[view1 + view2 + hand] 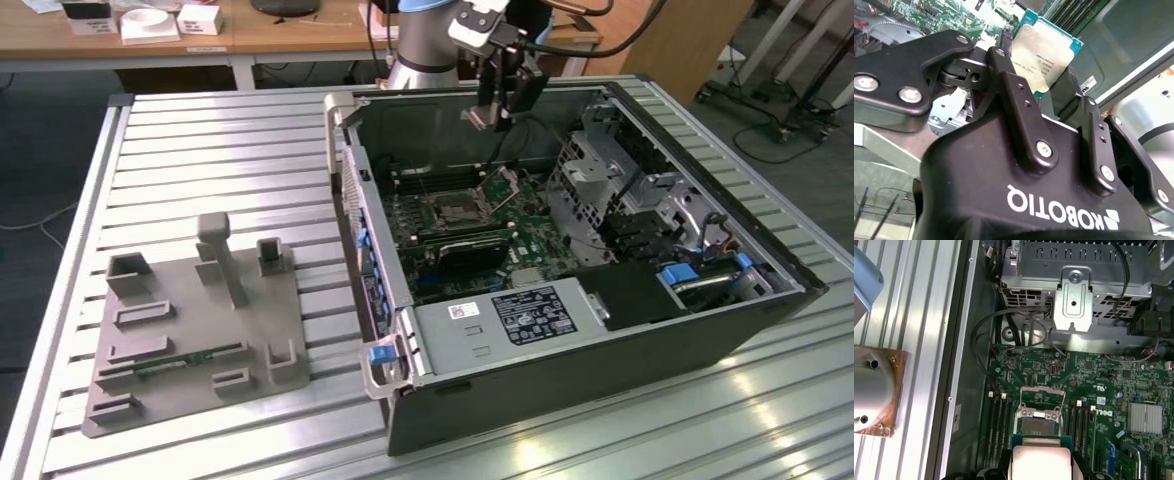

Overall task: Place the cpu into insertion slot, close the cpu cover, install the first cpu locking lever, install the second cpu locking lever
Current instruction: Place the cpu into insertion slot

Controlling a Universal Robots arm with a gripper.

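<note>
Pincer [1037, 69] clamped on the cpu [1048, 47], the chip held between both fingers over the open computer case [574, 390]. Beneath the pincer, the cpu cover [1042, 396] stands raised behind the exposed socket [1039, 426].

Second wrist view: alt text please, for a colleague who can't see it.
The black gripper is shut on the small square cpu with a dull silver metal top and green rim. A green circuit board lies beyond it.

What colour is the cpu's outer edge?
Teal-green, framing the silver top of the cpu; clearest in the second wrist view.
</note>
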